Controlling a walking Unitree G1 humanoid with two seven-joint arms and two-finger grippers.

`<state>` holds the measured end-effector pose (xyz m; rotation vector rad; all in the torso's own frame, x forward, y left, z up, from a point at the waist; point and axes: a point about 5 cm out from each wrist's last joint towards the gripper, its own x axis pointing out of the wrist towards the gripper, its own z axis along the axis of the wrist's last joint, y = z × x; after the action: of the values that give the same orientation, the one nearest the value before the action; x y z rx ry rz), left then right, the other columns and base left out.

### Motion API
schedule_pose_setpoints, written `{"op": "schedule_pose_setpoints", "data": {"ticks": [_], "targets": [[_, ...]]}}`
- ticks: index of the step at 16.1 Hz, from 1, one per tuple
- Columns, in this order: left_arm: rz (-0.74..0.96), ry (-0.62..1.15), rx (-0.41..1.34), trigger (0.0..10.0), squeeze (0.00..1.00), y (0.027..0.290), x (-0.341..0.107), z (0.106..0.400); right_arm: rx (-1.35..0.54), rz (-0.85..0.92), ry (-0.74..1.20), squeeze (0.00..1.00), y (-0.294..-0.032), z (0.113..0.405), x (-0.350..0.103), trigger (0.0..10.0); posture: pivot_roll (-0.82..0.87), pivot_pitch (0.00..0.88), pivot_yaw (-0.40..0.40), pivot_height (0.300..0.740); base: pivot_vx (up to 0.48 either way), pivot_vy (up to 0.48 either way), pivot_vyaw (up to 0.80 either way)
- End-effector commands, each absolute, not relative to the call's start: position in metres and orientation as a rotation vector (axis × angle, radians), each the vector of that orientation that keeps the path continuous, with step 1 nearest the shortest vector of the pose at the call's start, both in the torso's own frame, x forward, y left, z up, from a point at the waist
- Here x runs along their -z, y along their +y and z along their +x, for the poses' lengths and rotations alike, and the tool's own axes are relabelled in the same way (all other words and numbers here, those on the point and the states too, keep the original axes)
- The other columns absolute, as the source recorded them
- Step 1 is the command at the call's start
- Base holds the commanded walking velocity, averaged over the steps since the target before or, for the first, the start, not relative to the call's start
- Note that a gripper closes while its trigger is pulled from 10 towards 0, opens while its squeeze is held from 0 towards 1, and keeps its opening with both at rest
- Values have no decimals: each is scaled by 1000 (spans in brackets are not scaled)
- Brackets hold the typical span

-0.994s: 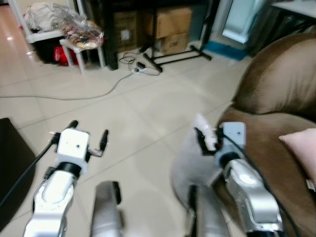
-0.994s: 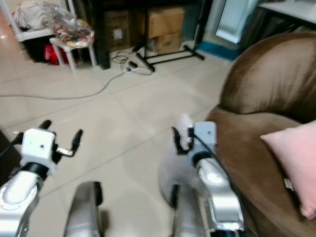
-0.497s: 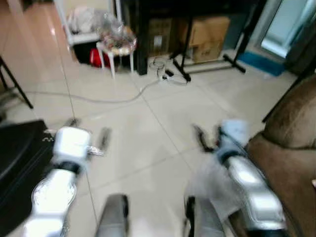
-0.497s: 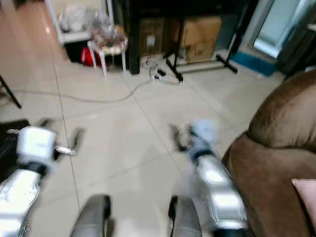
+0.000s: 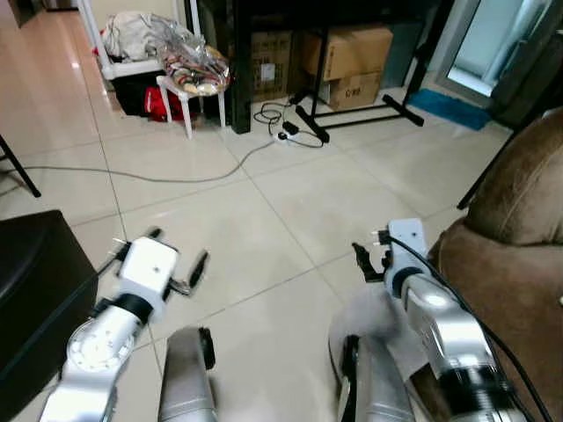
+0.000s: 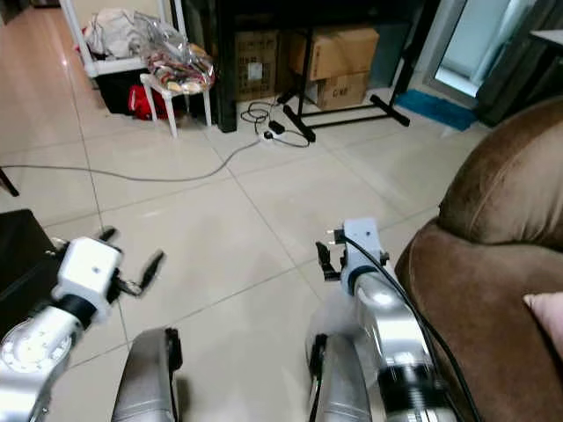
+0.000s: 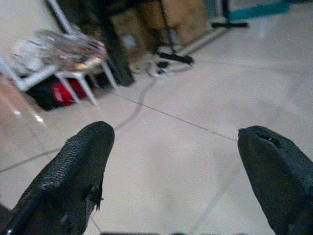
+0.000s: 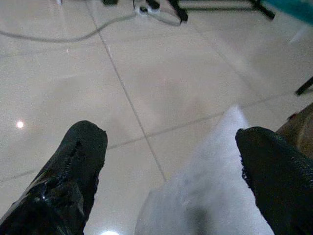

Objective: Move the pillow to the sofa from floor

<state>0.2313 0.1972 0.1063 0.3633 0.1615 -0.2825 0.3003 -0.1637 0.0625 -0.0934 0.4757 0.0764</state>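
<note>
1. Pillow [image 8: 205,196], pale grey-white, lies on the tiled floor [image 5: 290,202] just beside the brown sofa [image 6: 493,264], below and slightly ahead of the right gripper's [image 8: 171,161] spread fingers, which hold nothing.
2. Left gripper [image 7: 181,161] hovers over bare tile, jaws wide apart and empty; a grey cable [image 5: 176,176] runs across the floor well beyond its tips.
3. A pink cushion [image 6: 547,316], possibly a second pillow, shows at the sofa seat's edge.
4. Cardboard boxes [image 5: 347,61] and a white stool [image 5: 189,92] stand far ahead.

Home living room: sofa [image 5: 519,229], tiled floor [image 5: 290,202]
</note>
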Motion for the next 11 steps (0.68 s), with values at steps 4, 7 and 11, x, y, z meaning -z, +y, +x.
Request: {"op": "schedule_pose_setpoints", "data": {"ticks": [4, 7, 11], "targets": [[366, 176, 401, 10000, 0, 188, -113, 228, 34, -127, 544, 1000, -179, 319, -45, 10000, -9, 0, -14, 503, 0, 0, 0], [375, 202, 477, 10000, 0, 185, -114, 218, 144, -216, 615, 1000, -201, 318, -30, 10000, 12, 0, -1, 503, 0, 0, 0], [367, 224, 540, 10000, 0, 183, -118, 204, 262, -274, 655, 827, -233, 314, -26, 10000, 2, 6, 12, 503, 0, 0, 0]]}}
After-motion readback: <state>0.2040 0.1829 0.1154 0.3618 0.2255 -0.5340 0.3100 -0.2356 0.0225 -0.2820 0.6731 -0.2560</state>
